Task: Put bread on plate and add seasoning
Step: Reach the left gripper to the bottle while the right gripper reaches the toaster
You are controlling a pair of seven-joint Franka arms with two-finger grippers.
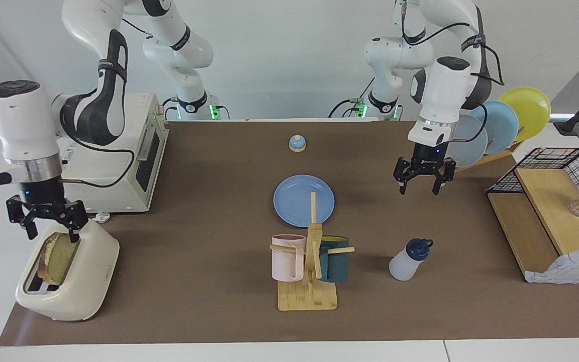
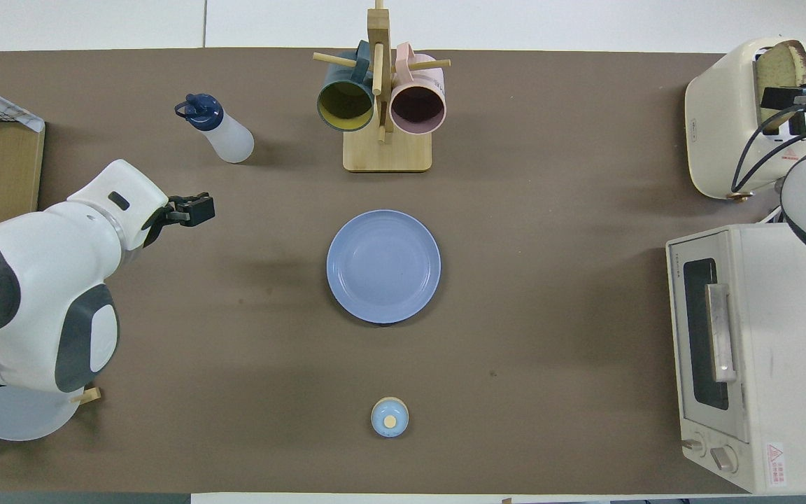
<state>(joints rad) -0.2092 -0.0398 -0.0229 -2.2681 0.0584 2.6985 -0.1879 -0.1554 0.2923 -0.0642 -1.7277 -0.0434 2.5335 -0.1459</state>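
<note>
A matt brown mat [image 1: 209, 211] covers the table. The toaster [image 1: 76, 281] has a glossy cream shell (plastic, by the look of it), and the bread [image 1: 61, 257] in it shows a rough, porous crumb. The mug tree [image 1: 312, 271] is pale bare wood. The seasoning [image 1: 410, 260] is cloudy translucent plastic, and the plate [image 1: 297, 198] is smooth with a soft sheen.

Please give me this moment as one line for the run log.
phase: reach | right gripper: open, just above bread in toaster | left gripper: open, over table near seasoning | plate: bare
</note>
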